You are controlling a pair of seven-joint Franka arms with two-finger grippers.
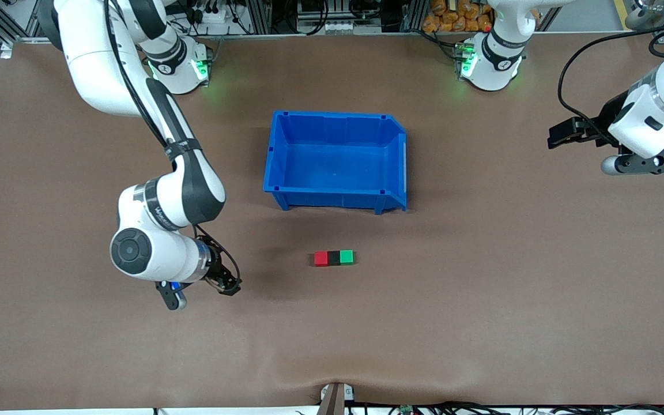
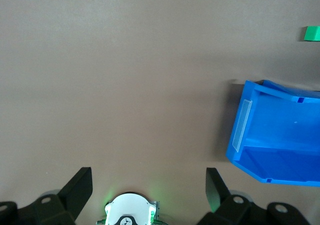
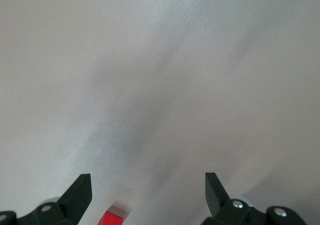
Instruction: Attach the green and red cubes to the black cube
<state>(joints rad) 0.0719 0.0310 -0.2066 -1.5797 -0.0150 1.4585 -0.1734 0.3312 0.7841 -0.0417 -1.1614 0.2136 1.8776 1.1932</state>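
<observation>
The red cube [image 1: 321, 258], black cube [image 1: 334, 257] and green cube [image 1: 346, 257] lie touching in one row on the brown table, black in the middle, nearer the front camera than the blue bin. My right gripper [image 1: 225, 282] hangs open over bare table beside the row, toward the right arm's end. The right wrist view shows that gripper [image 3: 148, 187] holding nothing, with the red cube [image 3: 112, 219] just in view. My left gripper [image 1: 562, 135] waits open over the left arm's end of the table. The left wrist view shows that gripper [image 2: 149, 185] holding nothing, with the green cube [image 2: 312, 33] far off.
A blue bin [image 1: 279, 155] with nothing in it stands mid-table, farther from the front camera than the cubes; it also shows in the left wrist view as the blue bin [image 2: 250, 135]. The left arm's base [image 2: 130, 212] shows between the left fingers.
</observation>
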